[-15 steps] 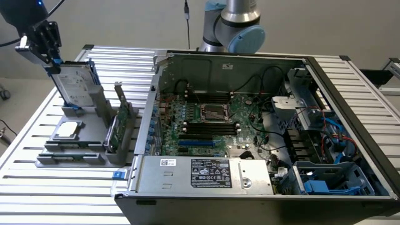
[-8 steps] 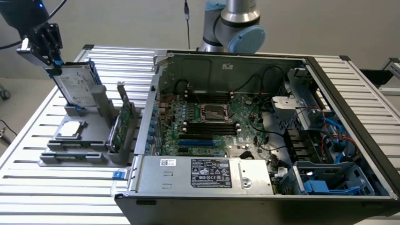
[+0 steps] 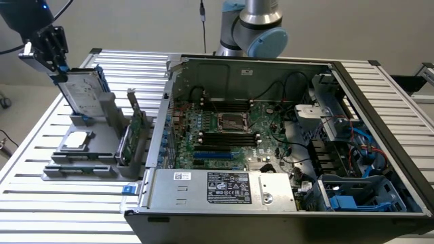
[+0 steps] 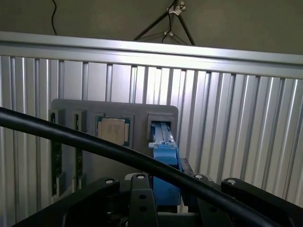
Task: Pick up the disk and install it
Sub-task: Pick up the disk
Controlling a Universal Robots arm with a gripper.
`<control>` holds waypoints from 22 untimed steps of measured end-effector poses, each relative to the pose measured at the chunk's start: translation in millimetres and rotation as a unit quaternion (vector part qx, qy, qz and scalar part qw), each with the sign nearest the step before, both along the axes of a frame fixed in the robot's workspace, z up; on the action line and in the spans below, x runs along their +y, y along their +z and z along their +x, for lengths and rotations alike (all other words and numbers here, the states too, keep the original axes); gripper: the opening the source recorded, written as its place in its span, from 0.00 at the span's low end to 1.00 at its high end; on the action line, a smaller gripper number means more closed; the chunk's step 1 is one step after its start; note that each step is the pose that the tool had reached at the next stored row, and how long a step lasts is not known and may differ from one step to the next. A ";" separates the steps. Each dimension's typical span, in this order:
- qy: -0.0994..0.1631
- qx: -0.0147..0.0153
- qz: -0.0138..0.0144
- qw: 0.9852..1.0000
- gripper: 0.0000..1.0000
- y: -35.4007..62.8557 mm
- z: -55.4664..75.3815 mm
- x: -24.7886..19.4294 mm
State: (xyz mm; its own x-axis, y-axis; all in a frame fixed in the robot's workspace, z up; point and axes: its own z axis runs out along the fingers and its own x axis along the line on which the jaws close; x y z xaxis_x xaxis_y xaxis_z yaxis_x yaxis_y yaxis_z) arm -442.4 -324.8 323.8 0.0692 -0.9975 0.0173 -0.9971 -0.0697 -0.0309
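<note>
The disk (image 3: 81, 94), a silver-grey drive with a white label in a blue carrier, stands upright at the back of the grey holder (image 3: 88, 163) on the exterior view's left. Its lower end sits in the holder's slot. My gripper (image 3: 58, 68) comes down from above and is shut on the disk's top edge. In the wrist view the disk's blue carrier (image 4: 165, 163) runs from between my gripper's (image 4: 165, 191) black fingers down into the slot of the holder (image 4: 137, 111).
The holder also carries a square silver chip (image 3: 76, 140) and a green circuit card (image 3: 130, 140) standing on edge. An open computer case (image 3: 271, 127) lies on the slatted table (image 3: 40, 203), with a blue drive bay (image 3: 346, 199) at its near corner. A black cable (image 4: 94, 142) crosses the wrist view.
</note>
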 end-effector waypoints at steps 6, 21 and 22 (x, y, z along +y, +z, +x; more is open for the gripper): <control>0.000 0.000 0.001 1.000 0.33 -5.9 0.0 -0.2; 0.000 0.000 0.001 1.000 0.42 -8.8 0.0 -0.2; 0.000 0.000 0.001 1.000 0.42 -8.8 0.0 -0.2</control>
